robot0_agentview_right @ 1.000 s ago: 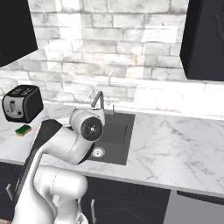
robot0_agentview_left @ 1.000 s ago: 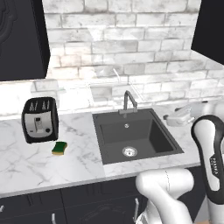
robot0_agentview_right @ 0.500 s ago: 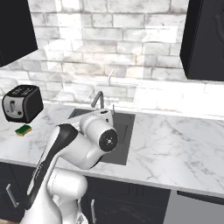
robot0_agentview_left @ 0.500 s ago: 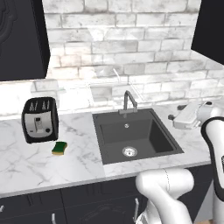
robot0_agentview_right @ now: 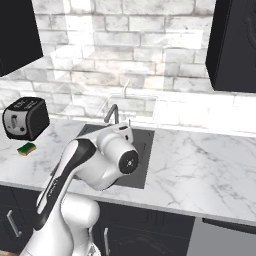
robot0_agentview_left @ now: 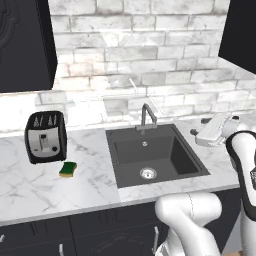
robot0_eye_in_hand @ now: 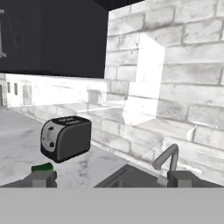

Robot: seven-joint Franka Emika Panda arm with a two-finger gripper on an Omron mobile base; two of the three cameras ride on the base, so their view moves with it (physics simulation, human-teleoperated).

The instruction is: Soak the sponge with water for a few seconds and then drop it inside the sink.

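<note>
The sponge (robot0_agentview_left: 68,169) lies flat on the marble worktop (robot0_agentview_left: 45,192), just in front of the toaster (robot0_agentview_left: 46,136) and well apart from the sink (robot0_agentview_left: 155,154), which looks dry, with no stream running from the tap (robot0_agentview_left: 147,115). The claw (robot0_eye_in_hand: 109,178) hangs up beside the sink's far side, its tips spread wide and holding nothing. So I'd say the reach for the sponge is only beginning. Next it must swing across the basin toward the toaster and come down over the sponge.
</note>
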